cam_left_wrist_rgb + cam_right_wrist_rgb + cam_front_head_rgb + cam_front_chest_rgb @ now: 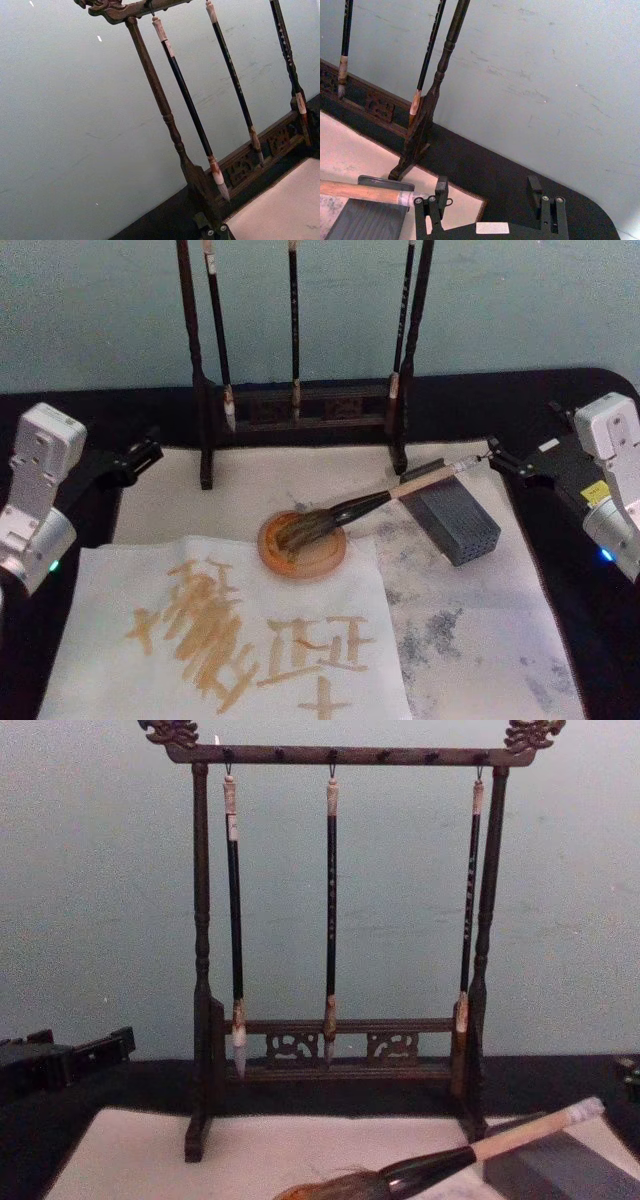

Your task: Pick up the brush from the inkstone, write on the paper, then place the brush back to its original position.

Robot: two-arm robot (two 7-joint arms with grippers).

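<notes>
brush (370, 505) bristles sit on the inkstone (325, 558), handle running to 2 o'clock over a grey block (460, 525). handle end just beside the right gripper (497, 455), open, clearly nearer. left gripper (150, 453) parked at 9 o'clock, open.

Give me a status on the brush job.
Right gripper open beside brush handle end. Left gripper parked at left. Bristles on inkstone, handle on block. Nothing in the way.

brush (420, 481): pale tan handle, glossy black ferrule, brown-grey bristles | paper (120, 580): off-white, ochre strokes | inkstone (320, 558): orange-brown | block (460, 522): dark grey, dotted grid | mat (480, 620): white, grey blotches | rack (195, 340): dark brown, carved fretwork | hanging brushes (294, 320): black handles, pale ends | worktop (600, 640): black | wall (100, 310): pale blue-green
</notes>
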